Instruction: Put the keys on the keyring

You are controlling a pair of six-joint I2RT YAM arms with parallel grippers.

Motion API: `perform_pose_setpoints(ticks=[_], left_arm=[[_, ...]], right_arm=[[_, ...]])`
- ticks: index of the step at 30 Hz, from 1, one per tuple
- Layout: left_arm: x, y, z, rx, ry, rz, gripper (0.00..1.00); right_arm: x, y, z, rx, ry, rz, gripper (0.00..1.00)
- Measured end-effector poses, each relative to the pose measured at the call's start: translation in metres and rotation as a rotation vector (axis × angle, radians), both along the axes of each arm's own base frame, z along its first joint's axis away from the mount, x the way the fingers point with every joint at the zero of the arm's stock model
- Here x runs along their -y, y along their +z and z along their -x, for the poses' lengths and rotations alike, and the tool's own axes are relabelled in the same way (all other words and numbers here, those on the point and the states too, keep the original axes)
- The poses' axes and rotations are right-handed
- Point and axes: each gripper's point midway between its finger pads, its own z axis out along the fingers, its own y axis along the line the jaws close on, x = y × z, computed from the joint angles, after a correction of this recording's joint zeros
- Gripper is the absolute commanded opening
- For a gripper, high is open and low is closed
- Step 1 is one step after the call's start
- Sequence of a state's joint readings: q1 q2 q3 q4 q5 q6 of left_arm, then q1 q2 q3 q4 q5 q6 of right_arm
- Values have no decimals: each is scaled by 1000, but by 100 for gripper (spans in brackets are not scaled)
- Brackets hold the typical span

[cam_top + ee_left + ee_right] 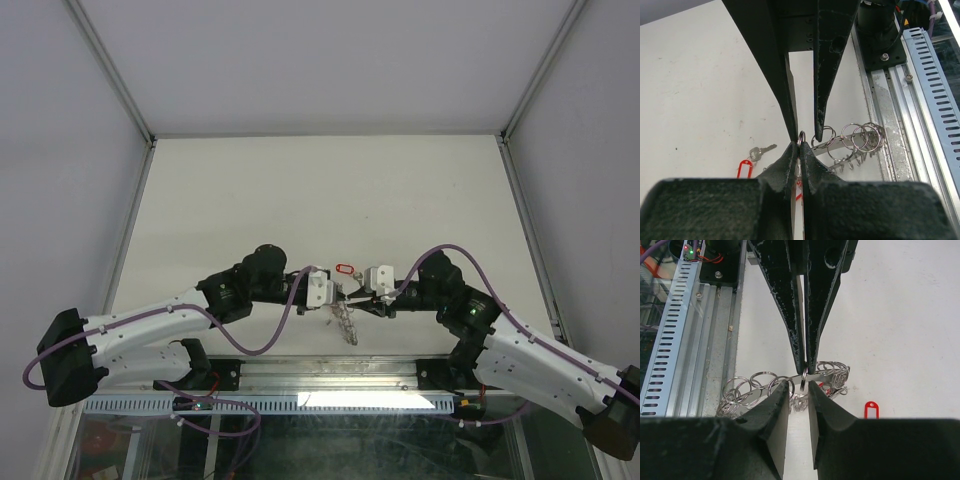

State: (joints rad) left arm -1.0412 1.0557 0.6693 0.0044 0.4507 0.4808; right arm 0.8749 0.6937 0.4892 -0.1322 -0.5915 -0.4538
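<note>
The keyring (pixel 346 322) is a silver bunch of many small split rings and hooks, lying between the arms near the table's front edge. It also shows in the left wrist view (pixel 856 141) and the right wrist view (pixel 757 389). My left gripper (pixel 800 147) is shut on one small split ring (pixel 801 138) of it, held upright. My right gripper (pixel 800 385) is open, one fingertip on each side of that ring (pixel 803 378). The keys, a small silver key (pixel 761 151) on a red oval tag (pixel 744 168), lie loose on the table just beyond the grippers (pixel 345 268), and the tag also shows in the right wrist view (pixel 871 409).
A metal rail (pixel 900 100) and a slotted cable tray (pixel 935 85) run along the table's near edge, close in front of the keyring. A bit of red shows under the keyring (pixel 828 386). White walls enclose the white table (pixel 320 190).
</note>
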Motion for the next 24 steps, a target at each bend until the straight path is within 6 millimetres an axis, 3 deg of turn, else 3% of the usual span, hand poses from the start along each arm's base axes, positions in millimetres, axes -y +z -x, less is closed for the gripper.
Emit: perform_pose_setpoints(ticks=[17, 24], left_arm=[[-2, -7, 1, -15, -1, -34, 0], [-2, -8, 1, -16, -1, -36, 0]], right_arm=[[-1, 2, -2, 6, -8, -7, 21], [-4, -1, -5, 1, -9, -1, 12]])
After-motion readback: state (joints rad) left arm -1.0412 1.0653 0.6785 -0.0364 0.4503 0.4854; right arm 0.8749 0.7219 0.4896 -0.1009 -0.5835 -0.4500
